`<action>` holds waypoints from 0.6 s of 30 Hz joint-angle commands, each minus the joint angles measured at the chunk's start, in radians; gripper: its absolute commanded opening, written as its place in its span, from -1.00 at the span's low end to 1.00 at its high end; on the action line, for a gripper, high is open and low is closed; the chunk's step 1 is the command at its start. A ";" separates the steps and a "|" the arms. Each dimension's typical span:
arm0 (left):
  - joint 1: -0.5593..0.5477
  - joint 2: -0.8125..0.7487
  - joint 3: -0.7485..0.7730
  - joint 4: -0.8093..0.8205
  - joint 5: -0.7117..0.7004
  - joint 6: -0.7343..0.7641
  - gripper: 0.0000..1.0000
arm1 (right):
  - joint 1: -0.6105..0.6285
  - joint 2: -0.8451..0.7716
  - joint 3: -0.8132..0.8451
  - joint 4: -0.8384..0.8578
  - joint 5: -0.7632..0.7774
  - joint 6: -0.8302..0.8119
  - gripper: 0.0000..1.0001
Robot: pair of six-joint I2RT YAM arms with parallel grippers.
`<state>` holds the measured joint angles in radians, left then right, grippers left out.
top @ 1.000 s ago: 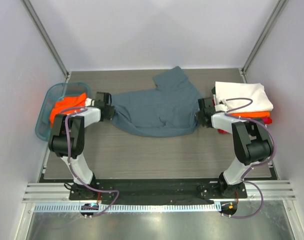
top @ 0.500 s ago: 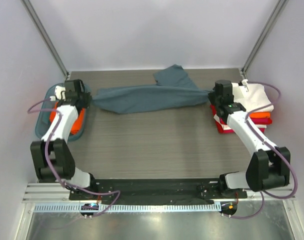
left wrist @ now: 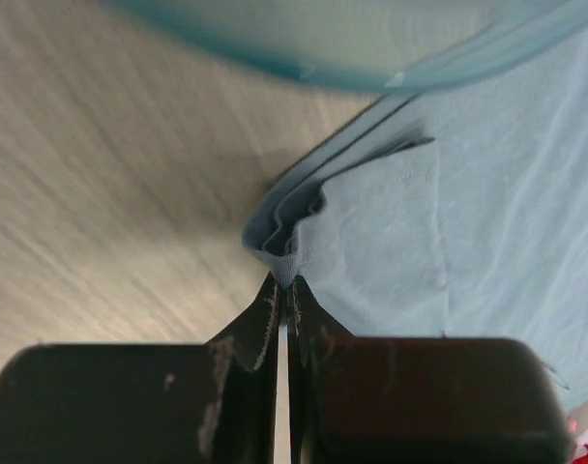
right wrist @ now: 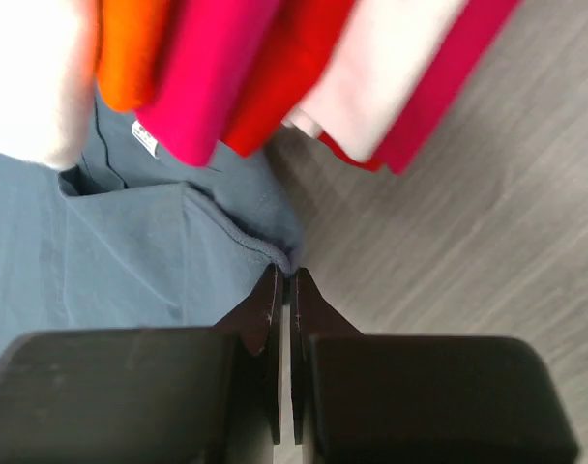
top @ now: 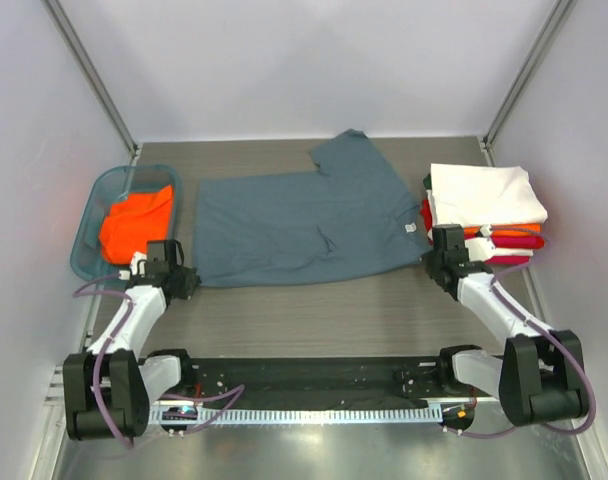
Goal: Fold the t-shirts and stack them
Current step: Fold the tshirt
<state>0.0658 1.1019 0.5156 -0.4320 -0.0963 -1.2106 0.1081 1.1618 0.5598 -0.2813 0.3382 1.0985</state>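
1. Grey table point(top: 314, 310) holds the slate blue-grey t-shirt point(top: 304, 225) spread flat, long axis running left to right.
2. Your left gripper point(left wrist: 284, 285) is clenched on its near-left corner and your right gripper point(right wrist: 284, 277) on its near-right corner, though each bite looks shallow.
3. The cloth lies beyond both sets of fingertips, so you would fold away from the bases.

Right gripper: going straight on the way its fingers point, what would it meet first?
The right gripper is shut on a corner of the slate blue-grey t-shirt, so it would push into that cloth first. Just beyond sits the folded stack, its red and pink edges nearest; depth there is unclear.
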 commanded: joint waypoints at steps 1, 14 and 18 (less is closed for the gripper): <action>0.002 -0.092 -0.041 0.004 -0.014 0.037 -0.99 | -0.005 -0.105 -0.053 0.028 0.033 0.004 -0.97; 0.000 -0.231 -0.002 -0.142 -0.128 0.072 -0.99 | -0.011 -0.191 -0.051 -0.025 0.071 -0.031 -0.98; 0.002 -0.143 0.185 -0.232 -0.155 0.089 -0.99 | -0.010 -0.136 0.101 -0.085 0.076 -0.038 -0.98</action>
<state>0.0650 0.9218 0.5644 -0.6033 -0.1665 -1.1587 0.1028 1.0058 0.5266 -0.3485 0.3531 1.0813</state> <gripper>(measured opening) 0.009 0.048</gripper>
